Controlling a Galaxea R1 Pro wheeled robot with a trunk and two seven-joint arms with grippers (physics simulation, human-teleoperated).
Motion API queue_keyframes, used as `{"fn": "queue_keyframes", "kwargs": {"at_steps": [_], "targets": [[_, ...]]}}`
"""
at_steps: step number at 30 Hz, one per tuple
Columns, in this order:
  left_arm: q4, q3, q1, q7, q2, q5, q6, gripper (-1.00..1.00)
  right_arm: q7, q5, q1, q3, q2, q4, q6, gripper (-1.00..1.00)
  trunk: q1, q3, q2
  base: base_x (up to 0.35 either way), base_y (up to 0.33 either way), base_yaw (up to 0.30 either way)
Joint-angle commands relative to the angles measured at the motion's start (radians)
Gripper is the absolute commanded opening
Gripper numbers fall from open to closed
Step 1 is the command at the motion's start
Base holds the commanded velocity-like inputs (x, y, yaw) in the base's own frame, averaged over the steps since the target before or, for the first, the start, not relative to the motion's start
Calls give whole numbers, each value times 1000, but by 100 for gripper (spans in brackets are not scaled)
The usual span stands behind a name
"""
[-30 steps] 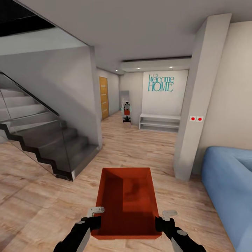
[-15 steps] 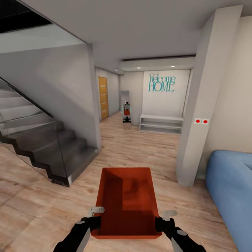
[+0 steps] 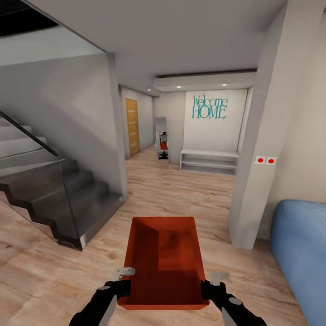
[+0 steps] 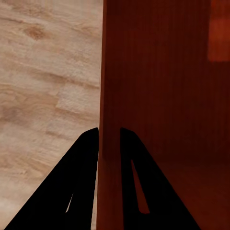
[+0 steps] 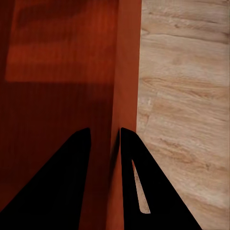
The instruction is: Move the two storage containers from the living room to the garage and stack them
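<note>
At the far left of the head view a grey staircase [image 3: 50,190] rises behind a glass panel [image 3: 40,199], and beyond its wall a wooden door [image 3: 131,127] stands in the hallway; the light wood floor [image 3: 176,190] runs from the near foreground down to that hallway. Low and central in the head view, one orange-red storage container [image 3: 164,258] is carried in front of the robot, open side up and level, its long axis pointing away from the camera; its inside shows nothing but shadow. The left hand [image 3: 121,283] pinches the container's left wall near the close corner; in the left wrist view its two dark fingers [image 4: 81,182] sit either side of the thin wall [image 4: 109,96], one over the floor and one inside the bin. The right hand [image 3: 209,284] pinches the opposite wall the same way; in the right wrist view its fingers [image 5: 143,187] straddle the rim [image 5: 127,72], one inside and one outside. Farther back a low white shelf [image 3: 209,161] stands under teal lettering [image 3: 208,107] reading "Welcome HOME"; right of it a pale pillar [image 3: 260,136] bears two red switches [image 3: 266,160]; a blue sofa [image 3: 301,244] fills the lower right corner.
</note>
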Motion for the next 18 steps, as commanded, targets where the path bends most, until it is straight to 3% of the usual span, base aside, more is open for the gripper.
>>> {"fn": "queue_keyframes", "kwargs": {"at_steps": [1, 18], "targets": [[-1, 16, -1, 11, 31, -16, 7, -100, 9, -7, 0, 27, -7, -1, -3, -100, 1, 0, -1, 326, -118, 0], [0, 16, -1, 10, 31, -16, 7, -100, 9, -7, 0, 27, -7, -1, -3, -100, 1, 0, -1, 326, -124, 0]]}}
